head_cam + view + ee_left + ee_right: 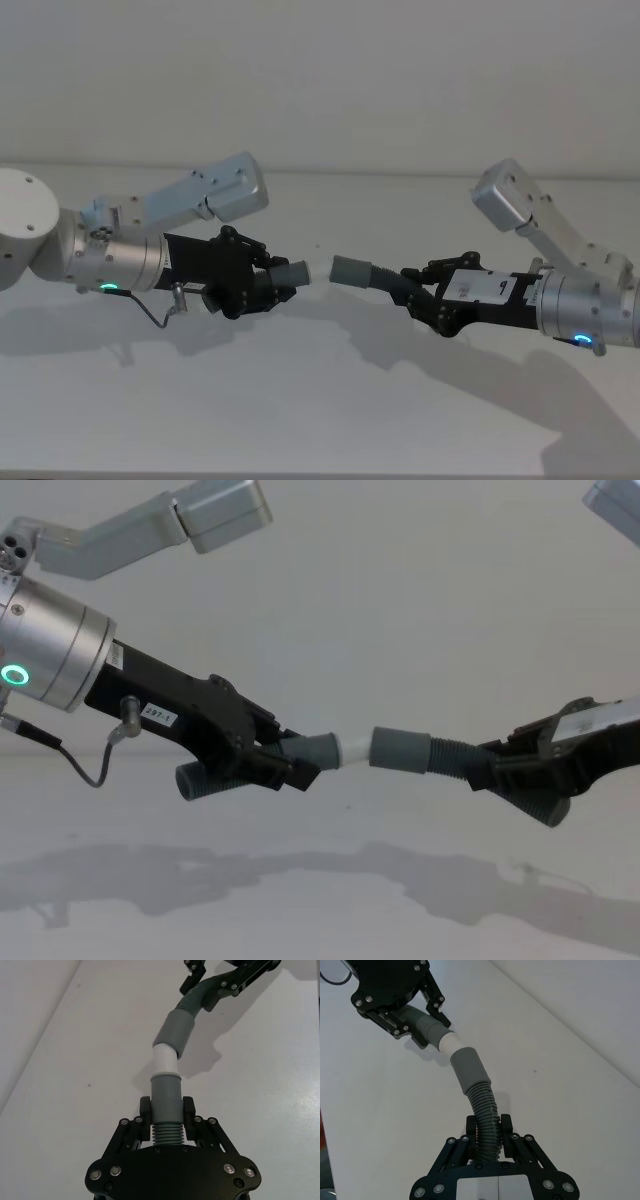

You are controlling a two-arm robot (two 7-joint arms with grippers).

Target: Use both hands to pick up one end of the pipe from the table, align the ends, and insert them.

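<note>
Pipe pieces are both up off the table (320, 400), held mid-air between the arms. On the left, the left gripper (285, 760) is clamped on the shorter piece (315, 752), white-tipped end (354, 749) pointing right. That tip sits right at the mouth of the grey collar (400, 750). The longer ribbed piece (485, 1110) runs back into the right gripper (420, 295), pinched tight on the ribs.

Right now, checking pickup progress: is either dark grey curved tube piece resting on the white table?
No; both tube pieces hang above the table, held by grippers.
</note>
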